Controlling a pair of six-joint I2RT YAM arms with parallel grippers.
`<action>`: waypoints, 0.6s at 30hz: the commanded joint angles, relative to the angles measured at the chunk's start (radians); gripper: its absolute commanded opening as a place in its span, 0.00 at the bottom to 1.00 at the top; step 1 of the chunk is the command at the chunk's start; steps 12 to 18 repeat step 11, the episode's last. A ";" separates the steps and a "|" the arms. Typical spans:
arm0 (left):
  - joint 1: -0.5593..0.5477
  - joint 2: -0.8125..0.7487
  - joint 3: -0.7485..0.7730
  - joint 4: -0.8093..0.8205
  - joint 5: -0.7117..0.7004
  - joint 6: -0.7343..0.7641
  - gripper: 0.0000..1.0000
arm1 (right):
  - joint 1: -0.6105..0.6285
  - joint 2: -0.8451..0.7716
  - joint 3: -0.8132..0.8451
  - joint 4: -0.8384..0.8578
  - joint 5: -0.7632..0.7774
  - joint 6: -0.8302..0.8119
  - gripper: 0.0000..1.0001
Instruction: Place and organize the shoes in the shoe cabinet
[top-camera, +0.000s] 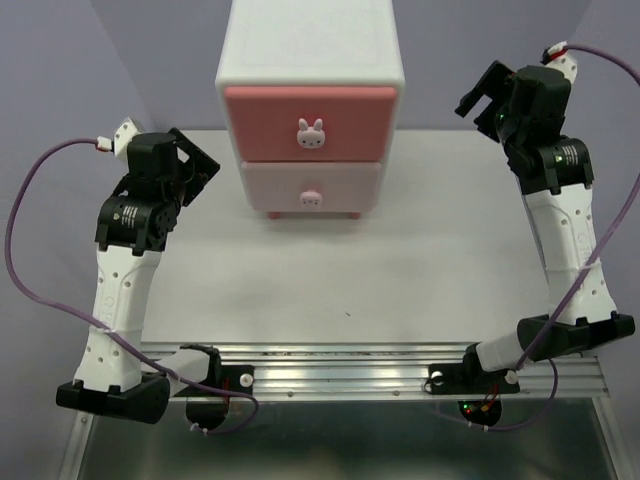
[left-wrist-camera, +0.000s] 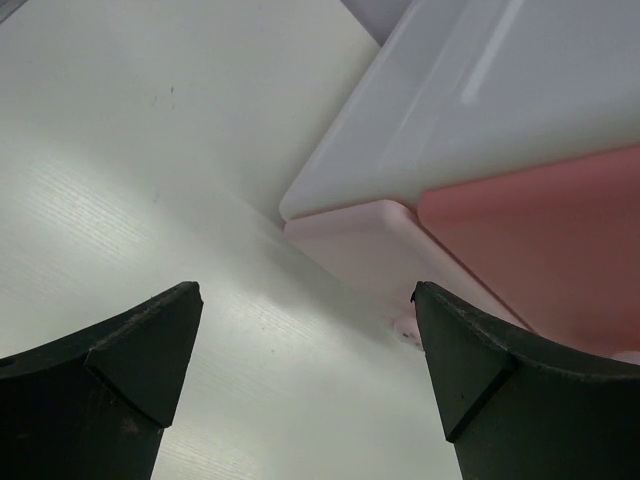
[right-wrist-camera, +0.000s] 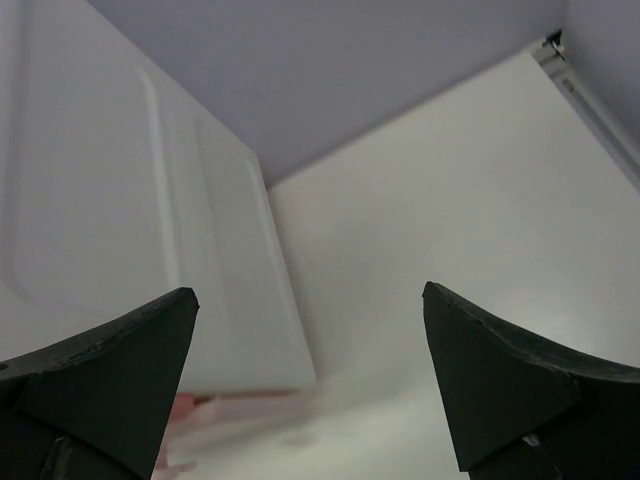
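The shoe cabinet (top-camera: 310, 60) stands at the back middle of the table, white, with a darker pink upper drawer (top-camera: 310, 120) and a paler pink lower drawer (top-camera: 310, 188), both shut, each with a bunny knob. It also shows in the left wrist view (left-wrist-camera: 480, 110) and the right wrist view (right-wrist-camera: 120, 200). No shoes are in view. My left gripper (top-camera: 198, 160) is open and empty, left of the cabinet; in its wrist view (left-wrist-camera: 305, 380) it hangs over bare table. My right gripper (top-camera: 482, 98) is open and empty, raised to the right of the cabinet, and also shows in its wrist view (right-wrist-camera: 308, 385).
The white table (top-camera: 400, 270) ends at a metal rail (top-camera: 350, 375) along the near edge, where the arm bases sit. Purple cables (top-camera: 20, 260) loop off both arms. A purple wall (right-wrist-camera: 350, 70) stands behind the table.
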 joint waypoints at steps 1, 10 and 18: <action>0.038 -0.037 -0.035 0.023 0.028 0.025 0.99 | 0.003 -0.100 -0.143 -0.110 -0.042 0.060 1.00; 0.047 -0.050 -0.091 0.016 0.050 0.026 0.99 | 0.003 -0.238 -0.302 -0.146 -0.002 0.055 1.00; 0.047 -0.047 -0.089 0.016 0.050 0.026 0.99 | 0.003 -0.239 -0.300 -0.150 -0.001 0.048 1.00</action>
